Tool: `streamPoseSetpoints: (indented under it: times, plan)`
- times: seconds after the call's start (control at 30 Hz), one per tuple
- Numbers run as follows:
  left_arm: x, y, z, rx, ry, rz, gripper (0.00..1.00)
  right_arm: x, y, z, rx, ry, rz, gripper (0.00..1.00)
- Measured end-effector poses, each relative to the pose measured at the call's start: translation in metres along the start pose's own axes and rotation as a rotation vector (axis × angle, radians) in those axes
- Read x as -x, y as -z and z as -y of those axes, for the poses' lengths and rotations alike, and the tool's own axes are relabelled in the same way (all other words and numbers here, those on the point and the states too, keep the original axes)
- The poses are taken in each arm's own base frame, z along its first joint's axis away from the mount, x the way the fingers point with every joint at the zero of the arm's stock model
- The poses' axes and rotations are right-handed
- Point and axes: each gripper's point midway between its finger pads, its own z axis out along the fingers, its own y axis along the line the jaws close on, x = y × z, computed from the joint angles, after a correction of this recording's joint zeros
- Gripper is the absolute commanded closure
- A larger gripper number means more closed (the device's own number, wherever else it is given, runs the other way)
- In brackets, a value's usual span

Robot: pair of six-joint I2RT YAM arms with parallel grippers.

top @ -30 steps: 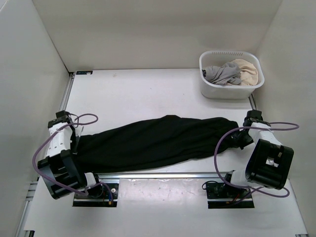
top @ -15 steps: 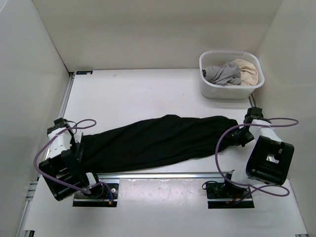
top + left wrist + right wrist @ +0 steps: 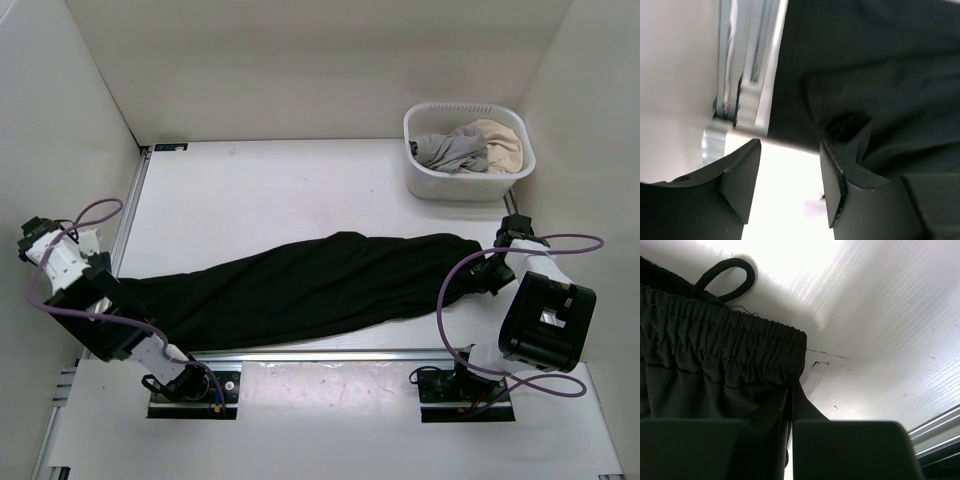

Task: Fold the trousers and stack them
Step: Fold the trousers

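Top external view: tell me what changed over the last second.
The left gripper opened, let go of the trousers' leg end and swung away to the left; that end now lies on the table. The right gripper stays shut on the waistband, and the laundry basket has not moved.

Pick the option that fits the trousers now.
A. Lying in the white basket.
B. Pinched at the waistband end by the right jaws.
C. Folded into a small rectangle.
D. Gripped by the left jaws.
B: the right wrist view shows the right jaws shut on the trousers beside the gathered waistband; the left jaws stand open with nothing between them.
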Motion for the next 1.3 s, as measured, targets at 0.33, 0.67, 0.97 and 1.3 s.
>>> streamPoseSetpoints:
  times: [0.33,0.67,0.97,1.3]
  plan:
    - [0.008,-0.050,0.025,-0.150,-0.040,-0.117,0.40,0.000,0.000,0.001,-0.001,0.010,0.000,1.00]
    - [-0.031,-0.073,0.041,-0.136,-0.086,-0.238,0.55,0.002,0.000,0.001,-0.007,0.011,0.008,1.00]
    - [-0.017,-0.074,0.037,-0.082,-0.117,-0.213,0.86,0.011,0.000,0.010,-0.043,0.004,0.038,1.00]
    - [0.054,-0.044,0.041,-0.009,-0.207,-0.021,0.86,0.030,-0.001,0.042,-0.112,-0.087,0.064,1.00]
